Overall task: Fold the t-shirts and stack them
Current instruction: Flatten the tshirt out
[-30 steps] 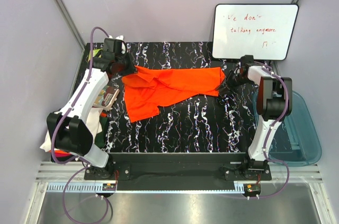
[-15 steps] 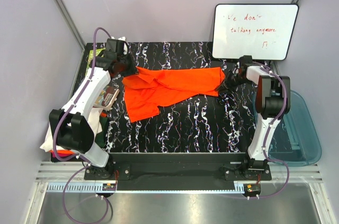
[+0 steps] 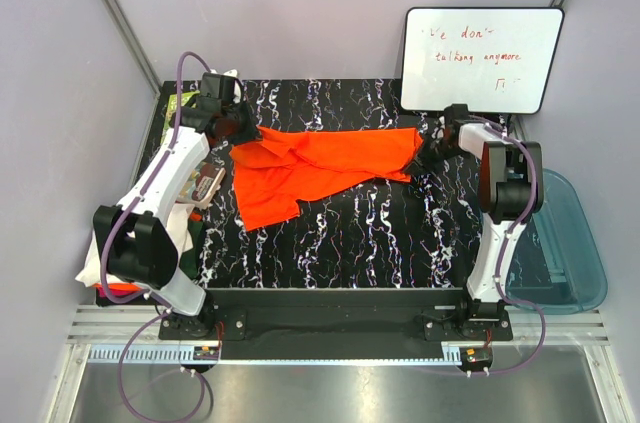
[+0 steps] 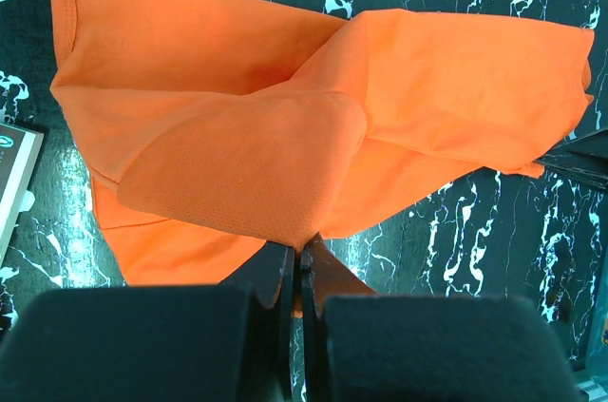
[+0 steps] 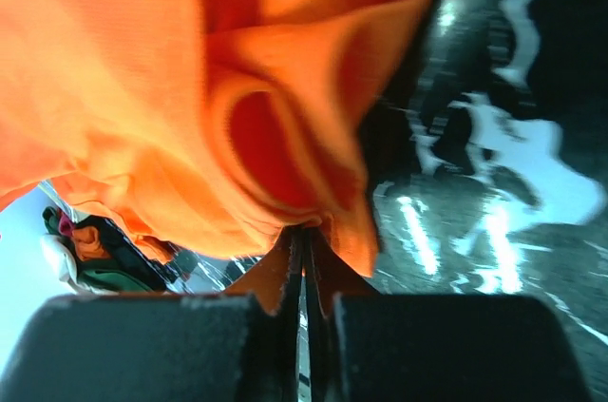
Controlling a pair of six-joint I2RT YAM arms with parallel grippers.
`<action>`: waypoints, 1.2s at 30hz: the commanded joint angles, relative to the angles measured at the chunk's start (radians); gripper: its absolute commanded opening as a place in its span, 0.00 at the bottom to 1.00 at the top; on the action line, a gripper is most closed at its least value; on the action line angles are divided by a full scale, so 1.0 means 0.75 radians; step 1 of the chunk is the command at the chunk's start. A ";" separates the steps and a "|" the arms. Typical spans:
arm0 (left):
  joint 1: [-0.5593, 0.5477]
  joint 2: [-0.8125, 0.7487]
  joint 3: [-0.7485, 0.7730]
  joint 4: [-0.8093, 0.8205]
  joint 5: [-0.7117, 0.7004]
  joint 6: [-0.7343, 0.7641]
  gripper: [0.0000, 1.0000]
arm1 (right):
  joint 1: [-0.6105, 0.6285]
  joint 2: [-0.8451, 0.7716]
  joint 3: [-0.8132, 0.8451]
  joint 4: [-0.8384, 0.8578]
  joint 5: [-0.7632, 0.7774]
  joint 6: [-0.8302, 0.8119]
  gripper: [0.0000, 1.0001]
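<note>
The bright orange t-shirt (image 3: 320,165) lies stretched across the back of the black marbled table (image 3: 380,233), partly folded over itself. My left gripper (image 3: 243,133) is shut on its left end; in the left wrist view the cloth (image 4: 285,145) spreads out from my gripper (image 4: 302,255). My right gripper (image 3: 425,153) is shut on its right end; in the right wrist view bunched orange cloth (image 5: 190,107) hangs from my gripper (image 5: 306,231). White, dark green and red-orange shirts (image 3: 170,233) lie heaped at the left table edge under the left arm.
A whiteboard (image 3: 480,60) leans at the back right. A translucent blue tub (image 3: 570,243) stands off the table's right side. A small book (image 3: 205,183) lies by the left arm. A green item (image 3: 180,100) lies at the back left corner.
Both grippers have shifted slightly toward the back of the table, the left one keeping hold of the orange shirt; the right one has just closed on it and also moved a little left. The shirt lies almost unchanged.
</note>
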 commanded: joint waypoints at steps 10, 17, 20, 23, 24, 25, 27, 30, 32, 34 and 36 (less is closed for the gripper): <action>-0.009 -0.024 0.006 0.063 -0.006 0.023 0.00 | 0.062 -0.205 0.173 -0.046 -0.060 0.034 0.00; -0.009 -0.081 0.084 0.026 -0.067 0.045 0.00 | 0.064 -0.337 0.376 -0.187 -0.005 -0.033 0.00; -0.005 -0.095 0.217 -0.017 -0.106 0.050 0.00 | 0.062 -0.388 0.523 -0.302 0.078 -0.091 0.00; -0.005 -0.112 0.343 -0.064 -0.126 0.054 0.00 | 0.064 -0.453 0.648 -0.396 0.187 -0.170 0.00; -0.005 -0.120 0.368 -0.072 -0.132 0.056 0.00 | 0.064 -0.473 0.668 -0.414 0.240 -0.207 0.00; -0.005 -0.148 0.389 -0.078 -0.145 0.060 0.00 | 0.064 -0.518 0.699 -0.443 0.265 -0.226 0.00; -0.005 -0.183 0.428 -0.093 -0.147 0.068 0.00 | 0.064 -0.576 0.705 -0.463 0.338 -0.270 0.00; -0.005 -0.281 0.436 -0.111 -0.190 0.086 0.00 | 0.064 -0.717 0.675 -0.474 0.420 -0.322 0.00; -0.005 -0.371 0.422 -0.121 -0.204 0.099 0.00 | 0.062 -0.827 0.638 -0.484 0.469 -0.342 0.00; -0.005 -0.477 0.405 -0.127 -0.220 0.109 0.00 | 0.064 -0.939 0.603 -0.490 0.492 -0.355 0.00; -0.007 -0.553 0.379 -0.129 -0.228 0.115 0.00 | 0.066 -1.013 0.581 -0.488 0.494 -0.353 0.00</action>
